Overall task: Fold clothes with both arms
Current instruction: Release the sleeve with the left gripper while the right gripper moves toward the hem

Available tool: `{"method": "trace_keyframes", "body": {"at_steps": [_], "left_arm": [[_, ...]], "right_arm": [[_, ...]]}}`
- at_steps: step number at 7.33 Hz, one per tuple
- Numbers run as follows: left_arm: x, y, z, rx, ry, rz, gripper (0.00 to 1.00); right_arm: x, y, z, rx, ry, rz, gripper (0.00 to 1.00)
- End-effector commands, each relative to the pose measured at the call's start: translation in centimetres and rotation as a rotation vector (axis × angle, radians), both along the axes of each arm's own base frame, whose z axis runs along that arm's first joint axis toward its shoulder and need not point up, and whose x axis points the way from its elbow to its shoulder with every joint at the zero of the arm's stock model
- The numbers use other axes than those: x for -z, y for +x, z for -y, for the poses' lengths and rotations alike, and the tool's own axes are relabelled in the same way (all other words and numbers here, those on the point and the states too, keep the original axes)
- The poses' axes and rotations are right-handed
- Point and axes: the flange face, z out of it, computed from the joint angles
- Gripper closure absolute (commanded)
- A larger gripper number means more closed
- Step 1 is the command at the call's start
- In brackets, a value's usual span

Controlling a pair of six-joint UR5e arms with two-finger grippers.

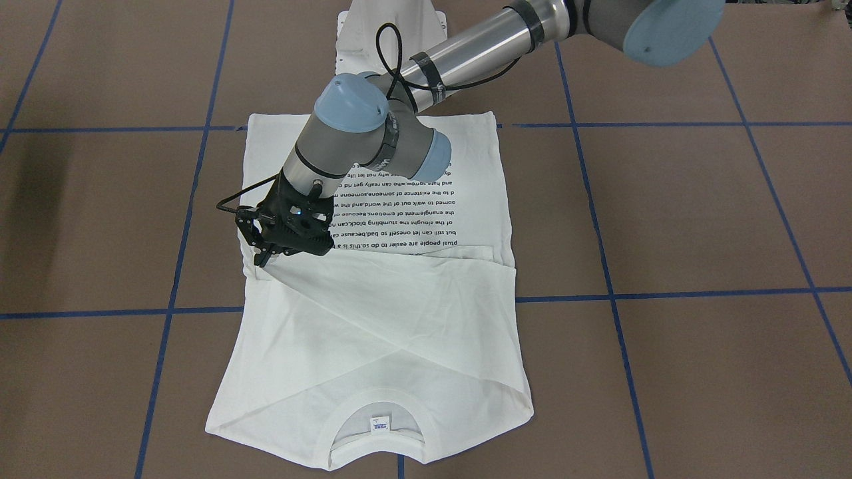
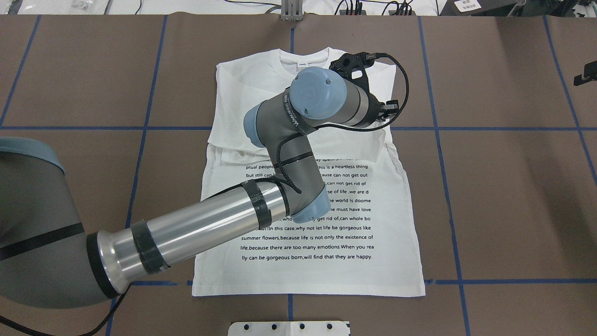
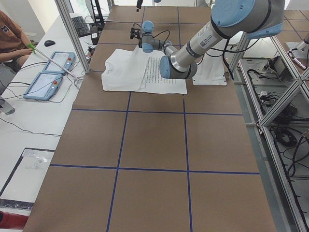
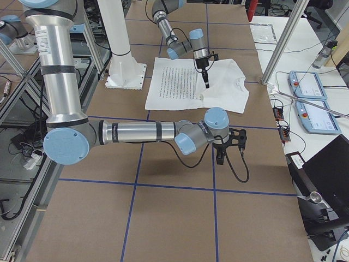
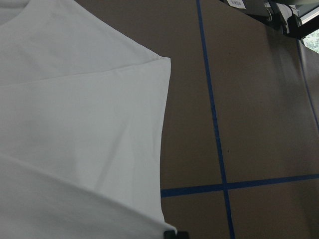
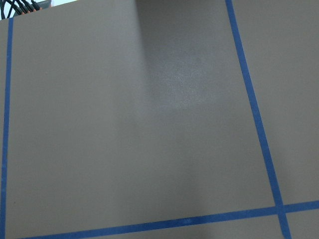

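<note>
The white long-sleeved T-shirt lies flat on the brown table, text side up, collar away from the robot. Both sleeves are folded across its chest. My left arm reaches over the shirt. Its gripper points down at the shirt's edge, where the end of the upper folded sleeve lies, and looks shut on that sleeve. In the left wrist view the fabric runs up to a fingertip at the bottom edge. My right gripper hangs over bare table well clear of the shirt; I cannot tell if it is open or shut.
The white pedestal base stands just behind the shirt's hem. Blue tape lines grid the brown table. A person sits at a side desk with control pendants. Aluminium frame posts rise at the table's far side.
</note>
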Motion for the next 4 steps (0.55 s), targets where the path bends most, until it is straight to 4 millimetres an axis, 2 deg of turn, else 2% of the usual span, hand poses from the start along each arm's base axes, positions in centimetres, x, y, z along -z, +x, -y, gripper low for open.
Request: {"method": "trace_keyframes", "body": {"at_steps": [1,2,4], "left_arm": [[0.7,1.4,-1.3,0.003,0.004,0.002,1.0],[1.1,1.3,-1.2,0.024,0.007,-0.001,0.96],[2.3,1.1,-1.3,0.035,-0.045,-0.037,0.26]], "right_arm": [[-0.3,0.2,-0.2,-0.003,-0.006,-0.001,0.0],[-0.3,0.2,-0.6,-0.004,-0.005,-0.001,0.0],[-0.2,0.3,-0.6,-0.013,-0.013,0.004,0.0]]}}
